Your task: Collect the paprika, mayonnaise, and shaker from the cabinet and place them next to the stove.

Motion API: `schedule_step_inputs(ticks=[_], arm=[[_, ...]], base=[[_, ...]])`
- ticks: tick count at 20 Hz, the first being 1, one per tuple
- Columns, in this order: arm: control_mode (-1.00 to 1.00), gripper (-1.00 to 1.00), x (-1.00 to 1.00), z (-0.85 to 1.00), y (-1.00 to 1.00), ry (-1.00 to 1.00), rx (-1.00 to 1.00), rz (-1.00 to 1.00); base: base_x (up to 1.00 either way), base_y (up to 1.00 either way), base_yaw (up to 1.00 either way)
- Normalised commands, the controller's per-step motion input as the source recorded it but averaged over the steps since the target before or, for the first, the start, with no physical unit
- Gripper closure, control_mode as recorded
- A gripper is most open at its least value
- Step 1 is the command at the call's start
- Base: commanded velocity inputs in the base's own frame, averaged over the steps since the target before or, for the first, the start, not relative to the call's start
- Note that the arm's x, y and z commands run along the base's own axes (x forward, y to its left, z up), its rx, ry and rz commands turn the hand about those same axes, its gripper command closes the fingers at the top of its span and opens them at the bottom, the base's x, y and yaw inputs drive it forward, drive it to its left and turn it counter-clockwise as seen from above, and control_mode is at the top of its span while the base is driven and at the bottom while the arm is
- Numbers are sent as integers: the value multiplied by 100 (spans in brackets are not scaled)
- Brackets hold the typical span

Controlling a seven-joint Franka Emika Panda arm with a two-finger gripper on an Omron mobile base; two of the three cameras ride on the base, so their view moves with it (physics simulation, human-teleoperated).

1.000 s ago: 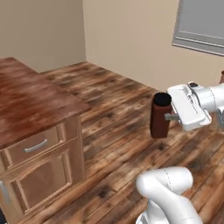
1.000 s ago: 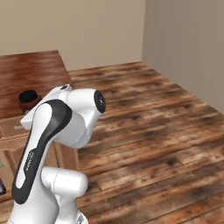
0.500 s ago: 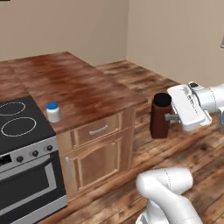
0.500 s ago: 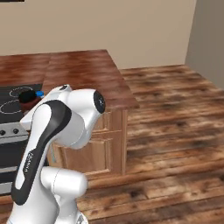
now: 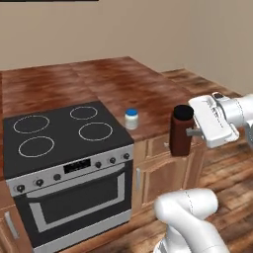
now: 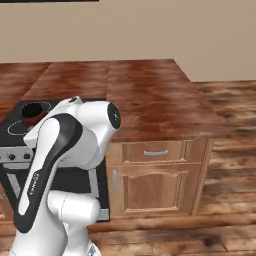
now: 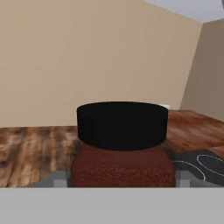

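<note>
Wood counter [image 5: 104, 81] beside stove [image 5: 59, 133] bears mayonnaise [image 5: 131, 118]; gripper [image 5: 193, 132] pinching paprika [image 5: 182, 131] upright.

Paprika [image 7: 121, 151]: dark red-brown bottle, black cap uppermost, dead centre and close to the lens (label not visible). Stove [image 7: 202, 165]: black glass with white rings, at 4 o'clock of the bottle. Wooden counter [image 7: 30, 151]: at 3 o'clock. Beige wall [image 7: 87, 57]: at 12 o'clock.

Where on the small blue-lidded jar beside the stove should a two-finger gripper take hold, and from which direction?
Grip the mayonnaise across its whitish body just under the blue lid, coming from above: it stands upright, apart from the stove, on counter.
</note>
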Motion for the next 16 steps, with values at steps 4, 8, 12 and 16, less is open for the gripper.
schedule_step_inputs(ticks=[4, 8, 12, 16], arm=[[100, 100, 0, 0, 0, 0, 0, 0], [100, 100, 0, 0, 0, 0, 0, 0], [100, 100, 0, 0, 0, 0, 0, 0], [100, 100, 0, 0, 0, 0, 0, 0]], base=[[13, 100, 29], [24, 100, 29], [52, 91, 29], [63, 73, 32]])
